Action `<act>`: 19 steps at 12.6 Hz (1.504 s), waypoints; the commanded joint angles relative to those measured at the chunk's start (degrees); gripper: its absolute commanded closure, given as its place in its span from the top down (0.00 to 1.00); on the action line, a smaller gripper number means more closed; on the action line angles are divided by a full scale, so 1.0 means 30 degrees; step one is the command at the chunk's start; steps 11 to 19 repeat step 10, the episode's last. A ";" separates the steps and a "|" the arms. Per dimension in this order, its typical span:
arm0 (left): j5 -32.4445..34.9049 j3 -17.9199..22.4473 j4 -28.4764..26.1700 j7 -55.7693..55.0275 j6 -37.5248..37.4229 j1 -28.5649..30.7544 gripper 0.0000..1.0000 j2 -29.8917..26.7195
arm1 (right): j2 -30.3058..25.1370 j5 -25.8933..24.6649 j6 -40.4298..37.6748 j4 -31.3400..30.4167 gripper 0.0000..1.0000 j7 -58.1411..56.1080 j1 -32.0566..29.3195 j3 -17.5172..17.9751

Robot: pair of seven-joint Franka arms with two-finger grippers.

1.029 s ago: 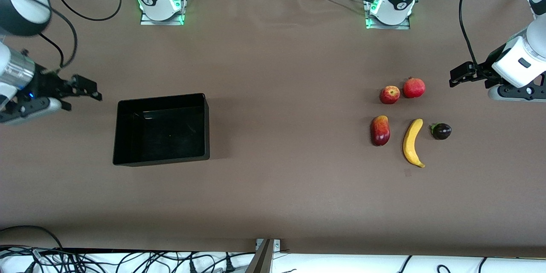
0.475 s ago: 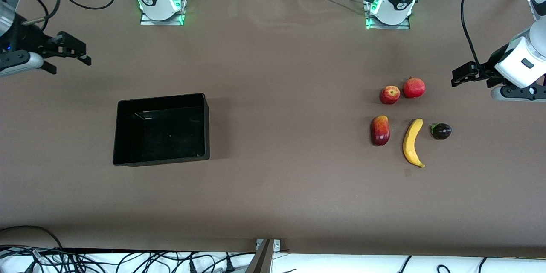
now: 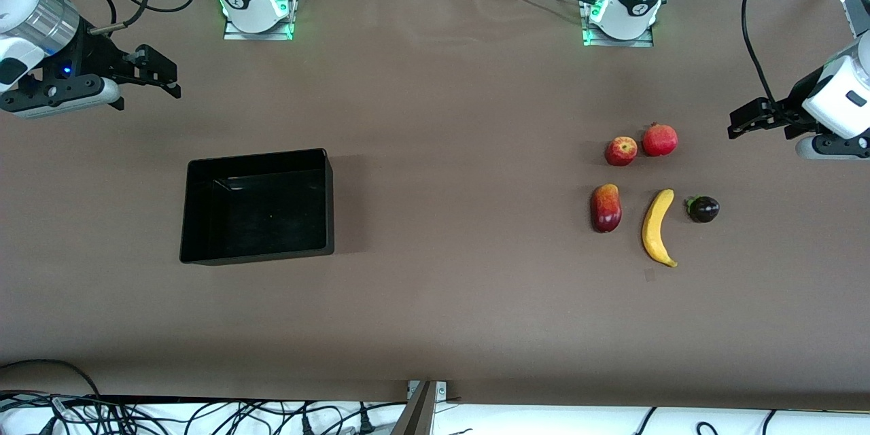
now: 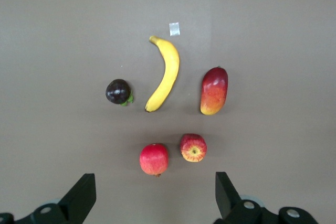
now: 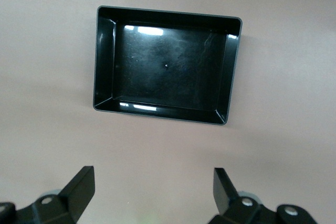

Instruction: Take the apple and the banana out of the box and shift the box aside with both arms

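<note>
Both pincers are up in the air, jaws wide, holding nothing. Left pincer (image 3: pixel 741 121) hangs over bare desk (image 3: pixel 448 149) at the left arm's end, just off the fruit cluster toward the table edge; its fingers (image 4: pixel 81 196) frame the fruit from above in the left wrist view. Right pincer (image 3: pixel 160 71) hangs over bare desk at the right arm's end, above the strip between the box and the arm bases; its fingers (image 5: pixel 79 190) show in the right wrist view with the box ahead of them. Box (image 3: pixel 257 206) sits flat on the desk toward the right arm's end, open top, glossy black walls, nothing inside; the right wrist view (image 5: pixel 167 64) confirms it's empty. All fruit sits on the desk toward the left arm's end, well apart from the box. Banana (image 3: pixel 657 228) lies flat, curved, lengthwise roughly toward the front camera. Apple (image 3: pixel 621 151), red with yellow patches, is farther from the front camera than the banana, touching or just beside a round red pomegranate (image 3: pixel 660 140). A red-and-yellow mango (image 3: pixel 605 208) lies beside the banana toward the box; a small dark purple fruit (image 3: pixel 703 209) with a green stem lies beside the banana toward the left arm's end. None of these three touches its neighbour.
</note>
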 commanded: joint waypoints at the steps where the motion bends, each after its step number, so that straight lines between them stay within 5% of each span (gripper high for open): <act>1: 0.0342 -0.0089 0.1050 0.0057 -0.0406 -0.0064 1.00 0.0309 | -0.0208 -0.0294 0.0180 -0.0157 1.00 -0.0014 -0.2461 0.2273; 19: 0.0225 -0.0030 0.1433 -0.0088 -0.0406 0.0083 1.00 0.0543 | 0.0261 -0.0294 0.0209 0.0634 1.00 -0.0014 -0.2766 0.2666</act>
